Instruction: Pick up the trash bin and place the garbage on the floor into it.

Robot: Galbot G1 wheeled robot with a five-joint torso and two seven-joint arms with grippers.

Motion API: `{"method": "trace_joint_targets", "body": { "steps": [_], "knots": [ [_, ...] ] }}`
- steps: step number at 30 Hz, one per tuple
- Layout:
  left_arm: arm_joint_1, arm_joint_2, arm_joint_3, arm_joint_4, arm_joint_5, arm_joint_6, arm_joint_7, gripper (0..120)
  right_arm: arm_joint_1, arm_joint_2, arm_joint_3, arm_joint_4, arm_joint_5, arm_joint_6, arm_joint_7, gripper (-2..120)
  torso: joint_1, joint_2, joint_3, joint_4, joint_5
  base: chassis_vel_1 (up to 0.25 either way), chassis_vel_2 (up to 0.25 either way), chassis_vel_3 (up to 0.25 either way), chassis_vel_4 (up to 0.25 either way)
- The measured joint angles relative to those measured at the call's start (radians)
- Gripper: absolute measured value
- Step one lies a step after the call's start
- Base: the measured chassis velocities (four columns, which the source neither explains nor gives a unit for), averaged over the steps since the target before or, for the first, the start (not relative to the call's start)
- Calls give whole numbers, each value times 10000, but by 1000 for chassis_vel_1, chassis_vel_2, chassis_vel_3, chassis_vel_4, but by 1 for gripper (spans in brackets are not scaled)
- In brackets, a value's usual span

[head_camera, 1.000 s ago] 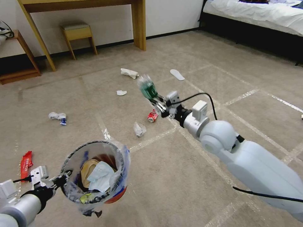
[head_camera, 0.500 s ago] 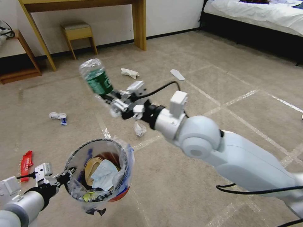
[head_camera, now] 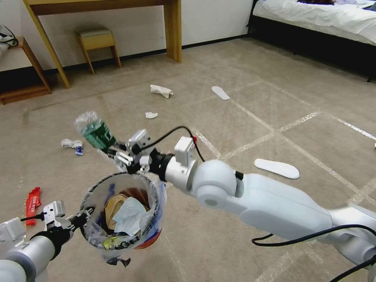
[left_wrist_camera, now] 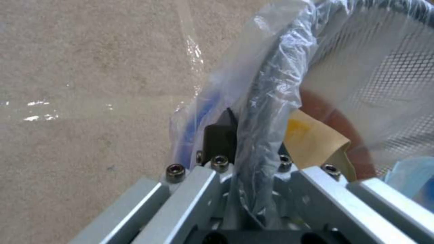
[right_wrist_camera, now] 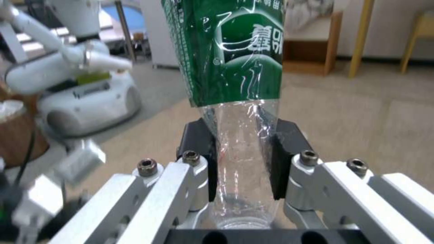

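While the left pincer (head_camera: 84, 217) clamps the near rim of the trash bin (head_camera: 121, 213), holding it up off the floor (head_camera: 243, 117), the right pincer (head_camera: 113, 150) hangs just above the bin's far edge with the clear plastic bottle (head_camera: 94, 133) in its grip. From the right wrist you see it plainly: two black pads (right_wrist_camera: 199, 162) pinch the bottle (right_wrist_camera: 239, 101) at its narrow neck end, green label pointing away from the wrist. In the head view the bottle tilts up and out toward the robot's left, its body beyond the rim and not over the opening.

The left wrist view shows the fingers closed over the dark rim (left_wrist_camera: 262, 112) and the crinkly bag (left_wrist_camera: 235, 81), one pad (left_wrist_camera: 219, 139) outside the liner; the inner pad is hidden behind plastic, so its contact is probably there but I can't confirm it. Inside the bin lie a brown paper piece (head_camera: 109, 209) and a pale blue-white tissue wad (head_camera: 127, 217).

Out on the carpet: a red wrapper (head_camera: 33, 201) beside the left arm, a crumpled white-and-blue scrap (head_camera: 72, 145) farther out, a small white tissue (head_camera: 150, 115), a bigger crumpled white piece (head_camera: 161, 90), one flat white slipper (head_camera: 220, 93) near it and another slipper (head_camera: 276, 168) just beyond the right forearm. Shiny tape lines (head_camera: 270, 135) cross the floor. A wooden desk (head_camera: 172, 27) and small stool (head_camera: 96, 41) stand by the wall.
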Motion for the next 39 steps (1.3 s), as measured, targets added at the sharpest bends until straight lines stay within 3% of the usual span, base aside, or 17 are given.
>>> {"method": "trace_joint_targets", "body": {
  "steps": [20,39],
  "knots": [
    [-78,84,-114,15,-185,-9,-62,1,-225,715,-1583,-969,-621,345,2,20,0,0,0,2,0,0,0,0,0],
    [-23,37,-231,-31,-230,-10,-63,1,-447,711,-1920,-1223,-992,491,-81,20,0,0,-1,1,1,0,0,0,0]
  ]
}}
